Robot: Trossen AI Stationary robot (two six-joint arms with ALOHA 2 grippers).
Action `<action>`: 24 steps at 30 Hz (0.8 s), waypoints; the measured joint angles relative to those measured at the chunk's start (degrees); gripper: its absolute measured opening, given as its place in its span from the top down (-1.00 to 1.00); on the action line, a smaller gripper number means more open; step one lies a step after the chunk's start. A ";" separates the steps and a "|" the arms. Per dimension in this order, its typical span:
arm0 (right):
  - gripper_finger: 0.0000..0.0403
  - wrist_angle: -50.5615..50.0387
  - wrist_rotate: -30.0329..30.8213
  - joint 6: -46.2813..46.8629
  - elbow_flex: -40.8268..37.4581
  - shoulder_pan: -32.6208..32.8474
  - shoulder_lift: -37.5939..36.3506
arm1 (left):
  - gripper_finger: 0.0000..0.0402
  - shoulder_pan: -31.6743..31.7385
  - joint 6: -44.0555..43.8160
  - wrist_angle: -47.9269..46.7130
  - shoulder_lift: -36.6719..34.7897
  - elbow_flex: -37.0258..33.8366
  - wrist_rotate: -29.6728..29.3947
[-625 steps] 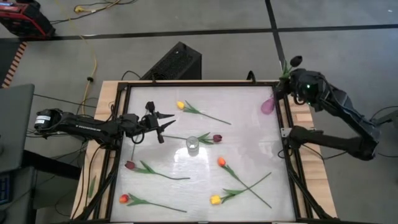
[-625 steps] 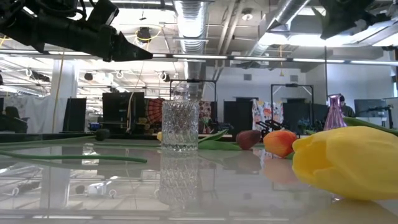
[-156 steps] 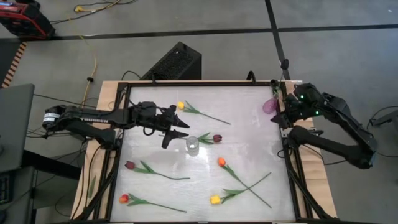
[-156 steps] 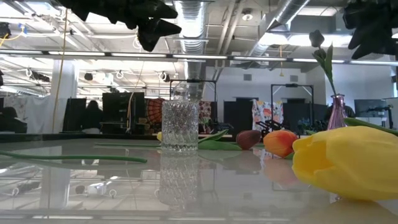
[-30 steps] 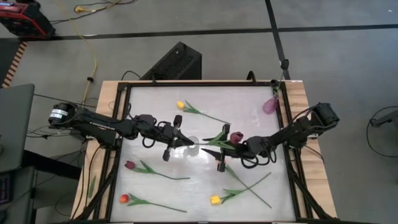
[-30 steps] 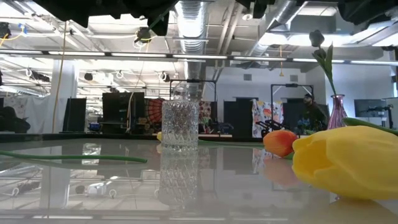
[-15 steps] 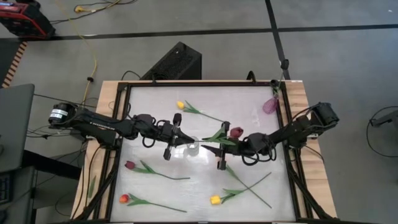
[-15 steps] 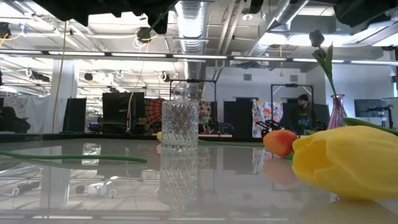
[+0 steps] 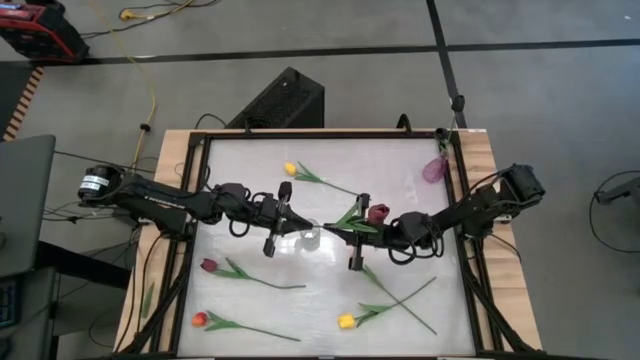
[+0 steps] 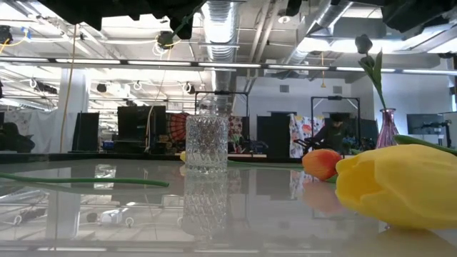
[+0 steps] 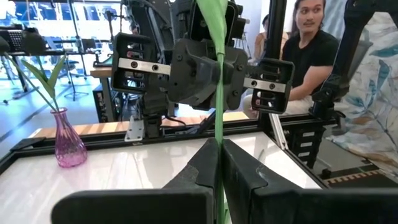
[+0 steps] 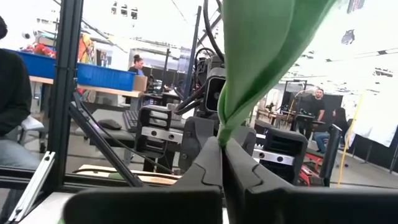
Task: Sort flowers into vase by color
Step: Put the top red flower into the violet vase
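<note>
Evidently both grippers are closed on one thin green stem (image 11: 217,93): in the left wrist view the left gripper (image 11: 219,163) is pinched shut around it, and in the right wrist view the right gripper (image 12: 221,163) is clamped where stem and leaf (image 12: 261,50) meet. In the high view the two are seen facing each other at mid-table, the left gripper (image 9: 276,218) just beside the clear glass vase (image 9: 310,236), the right gripper (image 9: 356,238) below the maroon tulip (image 9: 378,212) it carries. The flower is judged very light, its stem slender and likely springy, its leaf soft; a grip on the bare stem, clear of the leaf, is judged best. Other tulips lie scattered on the table (image 9: 400,180), and a pink vase (image 9: 432,168) stands at its far right corner.
</note>
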 joint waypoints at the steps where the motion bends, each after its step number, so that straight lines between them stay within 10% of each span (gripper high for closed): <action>1: 0.92 0.00 0.00 0.02 0.02 0.00 0.00 | 0.98 0.00 0.14 -0.10 0.00 0.00 0.01; 10: 0.91 -22.58 11.11 2.37 0.04 3.71 -11.07 | 0.53 -0.04 3.66 -9.12 -2.72 0.02 -3.45; 24: 0.91 -90.92 16.83 42.45 0.07 6.41 -48.99 | 0.27 0.02 5.02 -13.58 -4.76 0.02 -7.68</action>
